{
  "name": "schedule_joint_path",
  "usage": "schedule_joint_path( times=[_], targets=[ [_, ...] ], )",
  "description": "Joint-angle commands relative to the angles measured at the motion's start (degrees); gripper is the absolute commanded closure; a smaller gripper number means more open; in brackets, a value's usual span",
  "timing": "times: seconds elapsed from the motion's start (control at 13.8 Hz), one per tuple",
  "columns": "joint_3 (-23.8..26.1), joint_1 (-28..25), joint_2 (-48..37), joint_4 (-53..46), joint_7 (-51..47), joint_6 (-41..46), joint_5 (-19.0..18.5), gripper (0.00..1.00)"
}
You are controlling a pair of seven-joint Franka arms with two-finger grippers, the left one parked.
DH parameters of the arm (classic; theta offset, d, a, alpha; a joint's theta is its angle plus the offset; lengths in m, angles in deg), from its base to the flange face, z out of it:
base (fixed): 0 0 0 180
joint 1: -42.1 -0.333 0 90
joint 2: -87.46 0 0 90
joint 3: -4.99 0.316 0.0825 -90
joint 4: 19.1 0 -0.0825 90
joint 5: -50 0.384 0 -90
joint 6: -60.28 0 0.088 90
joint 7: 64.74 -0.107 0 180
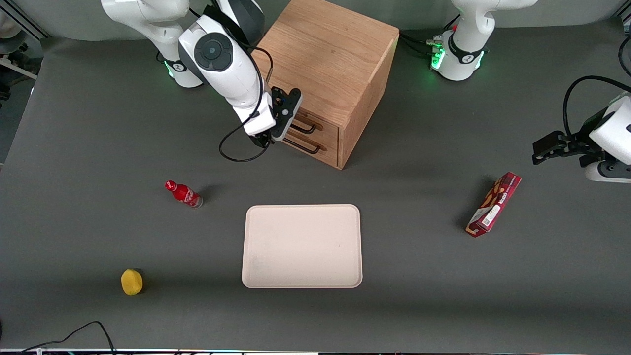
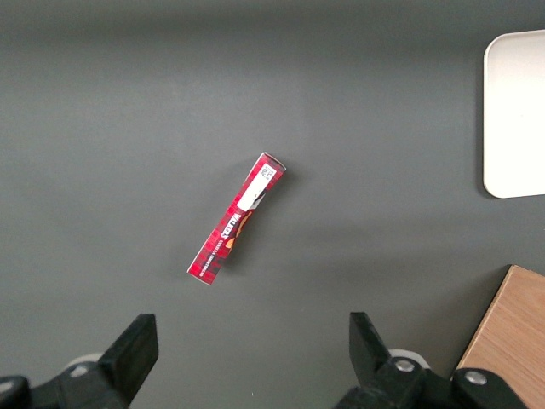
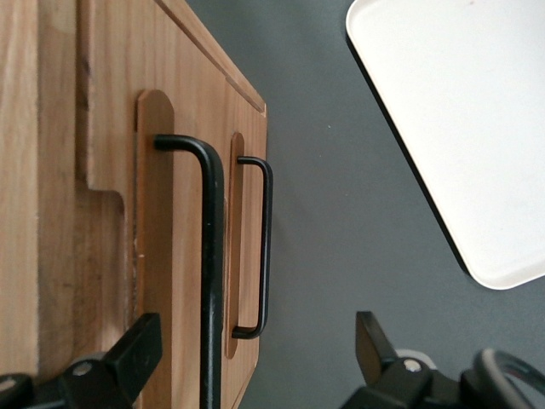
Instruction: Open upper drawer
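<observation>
Gripper of the working arm hangs right in front of the wooden cabinet, level with its two drawer fronts, its fingers spread apart with nothing clamped between them. In the wrist view one finger lies close against the face of the upper drawer while the other stands out over the worktop, so the black handle of that drawer runs through the gap; that straddle reads as a setup for closing on the bar and pulling. The upper drawer appears shut, its front about flush with the cabinet face, and it sits directly above the lower drawer, whose matching handle is untouched. The cabinet's front faces the beige tray, which leaves open worktop for the drawer to slide into. Farther from the cabinet lie a small red bottle, a yellow lemon-like fruit and a red snack box.
</observation>
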State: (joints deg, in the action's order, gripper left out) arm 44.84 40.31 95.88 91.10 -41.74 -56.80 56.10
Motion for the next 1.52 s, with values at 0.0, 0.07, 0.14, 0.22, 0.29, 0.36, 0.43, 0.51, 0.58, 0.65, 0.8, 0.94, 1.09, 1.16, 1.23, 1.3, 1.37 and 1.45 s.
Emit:
schedule_joint_path(
  times=[0.0, 0.07, 0.14, 0.22, 0.29, 0.36, 0.43, 0.51, 0.58, 0.65, 0.8, 0.94, 1.09, 1.16, 1.23, 1.3, 1.37, 1.45],
  targets=[
    [0.66, -0.06, 1.51, 0.89, -1.91, -1.83, 0.85, 0.0],
    [0.66, -0.06, 1.86, 0.8, -1.91, -1.83, 0.85, 0.0],
    [0.66, -0.06, 1.95, 0.72, -1.91, -1.83, 0.85, 0.0],
    [0.66, -0.06, 1.95, 0.63, -1.91, -1.75, 0.85, 0.0],
    [0.66, -0.06, 1.95, 0.63, -1.91, -1.74, 0.85, 0.0],
    [0.66, 0.03, 1.95, 0.37, -1.91, -1.74, 0.85, 0.0],
    [0.66, 0.03, 2.03, 0.19, -1.91, -1.74, 0.85, 0.0],
    [0.66, 0.12, 2.04, 0.1, -1.91, -1.74, 0.85, 0.0],
    [0.66, 0.21, 2.04, -0.51, -1.99, -1.48, 0.85, 0.0],
    [0.66, 0.21, 2.12, -0.69, -1.99, -1.39, 0.85, 0.0],
    [0.58, 0.29, 2.12, -0.69, -1.99, -1.48, 0.85, 0.0],
    [0.57, 0.73, 2.3, -1.04, -1.99, -1.22, 0.85, 0.0],
    [0.4, 1.17, 3.08, -3.15, -1.99, -0.52, 0.85, 0.0],
    [0.4, 0.91, 3.35, -3.15, -1.91, -0.34, 0.76, 0.0],
    [0.4, 1.0, 3.53, -3.15, -1.73, -0.25, 0.76, 0.0],
    [0.31, 1.08, 3.7, -3.24, -1.64, -0.25, 0.59, 0.0],
    [0.31, 1.0, 3.79, -3.33, -1.82, -0.25, 0.5, 0.0],
    [0.31, 0.65, 3.79, -3.24, -1.82, -0.25, 0.58, 0.0]
  ],
)
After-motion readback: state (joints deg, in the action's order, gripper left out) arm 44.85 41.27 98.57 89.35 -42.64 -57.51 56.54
